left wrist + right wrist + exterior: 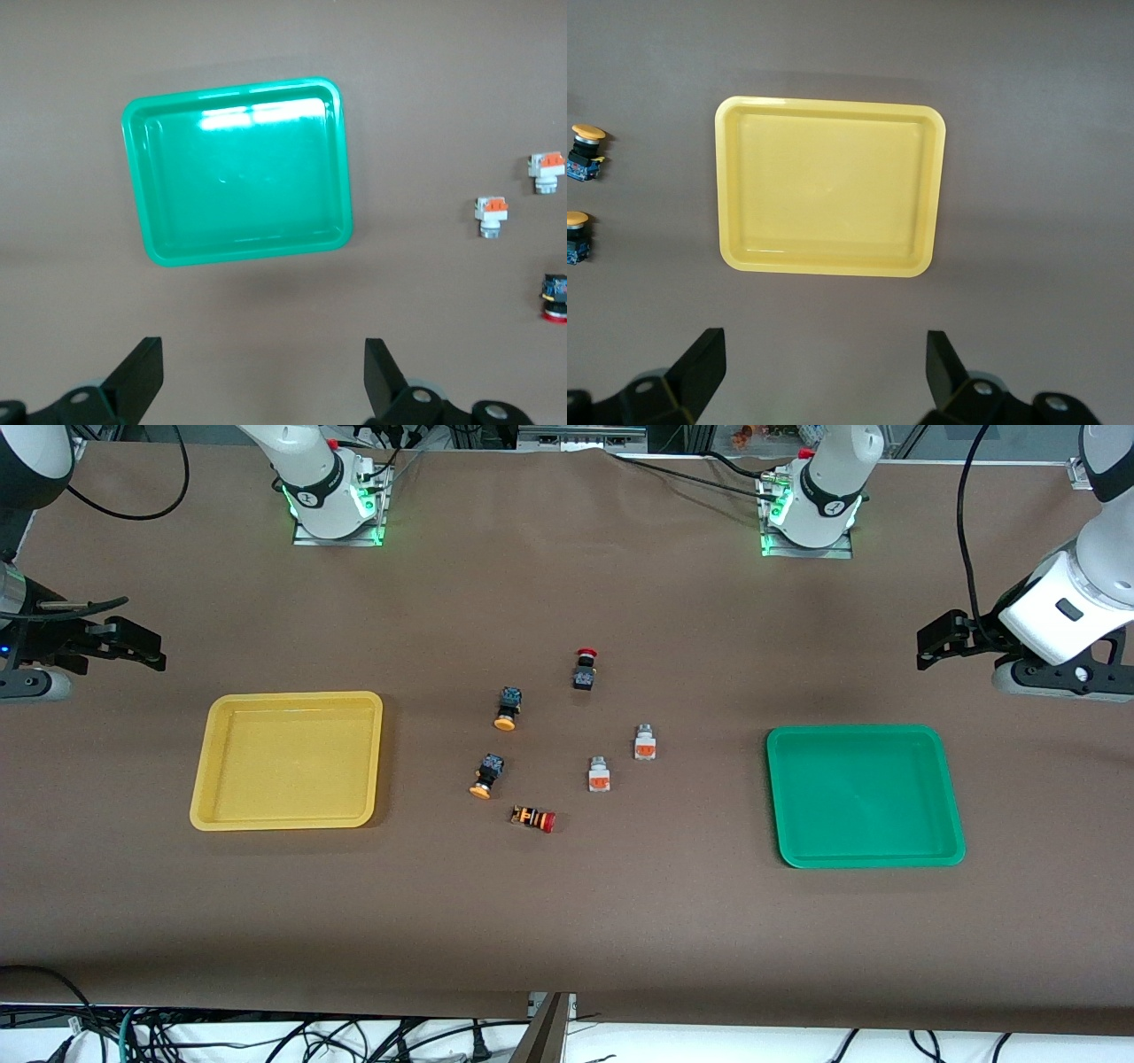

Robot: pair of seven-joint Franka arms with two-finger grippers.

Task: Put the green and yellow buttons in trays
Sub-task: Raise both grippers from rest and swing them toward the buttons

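Six buttons lie loose on your bench between two trays, none of them in a tray. Nearest your front camera is the orange-striped button with a red cap, on its side. Just farther sit one yellow-capped button toward the right arm's end and one white button with an orange patch toward the left arm's end. Farther again you have the second white button and the second yellow-capped button, and farthest of the group is the black button with a red cap. The yellow tray rests flat toward the right arm's end, the green tray toward the left arm's end, both bare inside and well apart from the cluster. Your right end effector hangs over bare bench at that arm's end; in the right wrist view its fingers stand spread wide, gripping nothing, with the yellow tray in sight. Your left end effector hangs likewise over the bench at the left arm's end, fingers released and parted, the green tray in its view.
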